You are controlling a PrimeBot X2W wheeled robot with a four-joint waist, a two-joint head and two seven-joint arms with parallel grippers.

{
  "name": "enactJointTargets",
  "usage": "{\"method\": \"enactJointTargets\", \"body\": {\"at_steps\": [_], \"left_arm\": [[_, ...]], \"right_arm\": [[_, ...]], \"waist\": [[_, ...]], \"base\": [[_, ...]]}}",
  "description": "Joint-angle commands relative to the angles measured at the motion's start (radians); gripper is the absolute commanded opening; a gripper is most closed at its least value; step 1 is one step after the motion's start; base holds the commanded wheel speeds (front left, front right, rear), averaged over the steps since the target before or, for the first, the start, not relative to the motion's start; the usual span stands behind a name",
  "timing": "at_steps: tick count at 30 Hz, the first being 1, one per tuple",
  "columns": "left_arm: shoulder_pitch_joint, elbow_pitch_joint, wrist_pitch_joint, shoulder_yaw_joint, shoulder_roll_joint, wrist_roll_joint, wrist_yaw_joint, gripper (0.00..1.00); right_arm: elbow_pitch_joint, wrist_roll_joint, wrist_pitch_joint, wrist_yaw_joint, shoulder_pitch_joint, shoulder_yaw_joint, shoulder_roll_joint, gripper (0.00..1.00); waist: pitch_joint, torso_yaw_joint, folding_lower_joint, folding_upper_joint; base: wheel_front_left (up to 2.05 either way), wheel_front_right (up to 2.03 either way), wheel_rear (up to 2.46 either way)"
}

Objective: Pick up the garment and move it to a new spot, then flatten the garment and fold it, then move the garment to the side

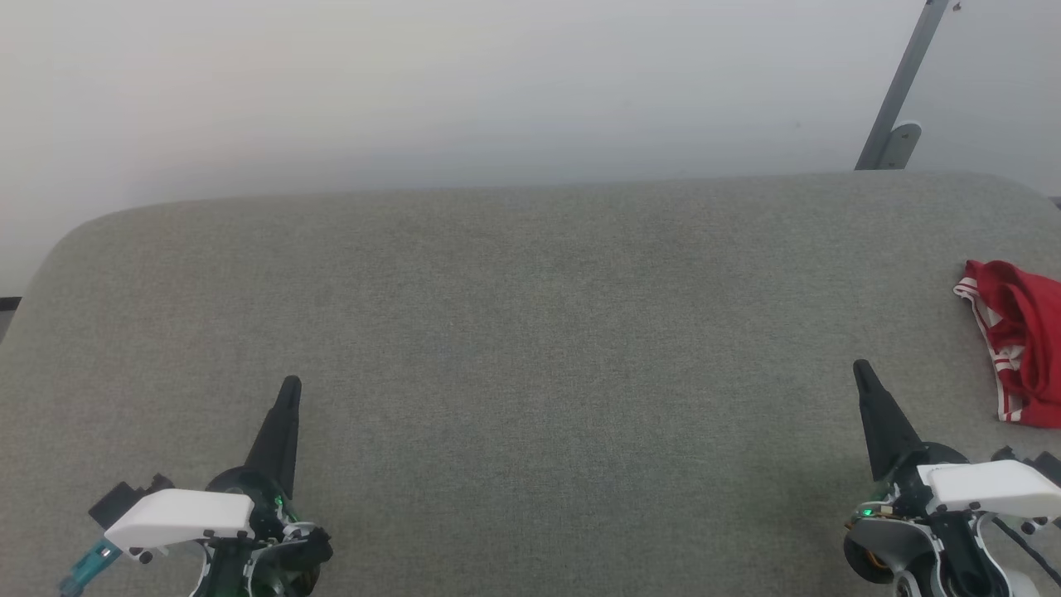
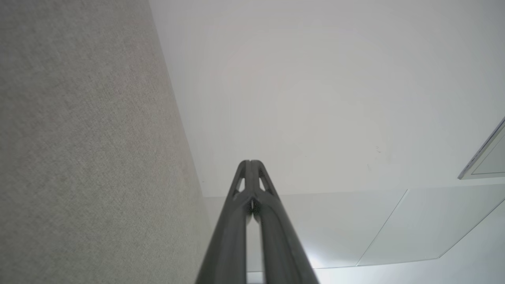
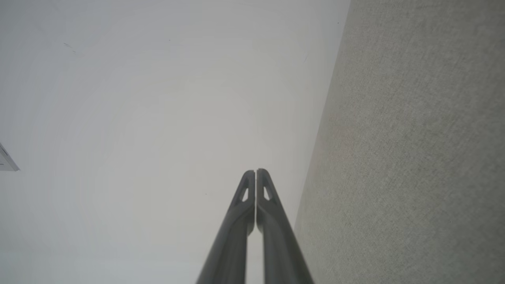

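my left gripper (image 1: 290, 388) sits low over the near left part of the grey fabric surface (image 1: 530, 315), long dark fingers pressed together into a single point, holding nothing. my right gripper (image 1: 862, 370) is over the near right part, its fingers likewise together and empty. both point toward the far edge. the two are well apart, with bare fabric between them. the garment (image 1: 1021, 344), a red jersey with white-striped trim, lies crumpled in a heap at the right edge of the surface, cut off by the frame's right side so i can't tell its full extent; no lettering is readable. it lies beyond and to the right of my right gripper, near it but not touching. in the left wrist view the fingers (image 2: 232, 221) meet at the tips with only a thin slit lower down, grey fabric on that view's left and pale wall past the tips. in the right wrist view the fingers (image 3: 232, 236) are shut the same way, fabric on that view's right. behind the far edge stands a plain white wall (image 1: 414, 83), and a grey metal bar (image 1: 903, 83) slants up past the far right corner.
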State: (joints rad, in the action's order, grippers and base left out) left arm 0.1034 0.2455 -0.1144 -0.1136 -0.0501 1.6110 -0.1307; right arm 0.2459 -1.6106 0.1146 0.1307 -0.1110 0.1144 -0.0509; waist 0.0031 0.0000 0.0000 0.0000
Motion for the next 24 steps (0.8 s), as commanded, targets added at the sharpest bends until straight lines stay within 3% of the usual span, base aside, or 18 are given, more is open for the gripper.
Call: {"method": "enactJointTargets", "body": {"at_steps": [1,24], "left_arm": [[0.011,-0.001,-0.003,0.0,0.002,0.004,0.0,0.0],[0.011,-0.001,-0.003,0.0,0.002,0.004,0.0,0.0]], "right_arm": [[-0.004,-0.004,0.003,0.0,0.006,0.001,0.003,0.0],[-0.004,-0.004,0.003,0.0,0.006,0.001,0.003,0.0]], "waist": [[0.0,0.0,0.0,0.0],[0.0,0.0,0.0,0.0]], "base": [[0.0,0.0,0.0],[0.0,0.0,0.0]]}}
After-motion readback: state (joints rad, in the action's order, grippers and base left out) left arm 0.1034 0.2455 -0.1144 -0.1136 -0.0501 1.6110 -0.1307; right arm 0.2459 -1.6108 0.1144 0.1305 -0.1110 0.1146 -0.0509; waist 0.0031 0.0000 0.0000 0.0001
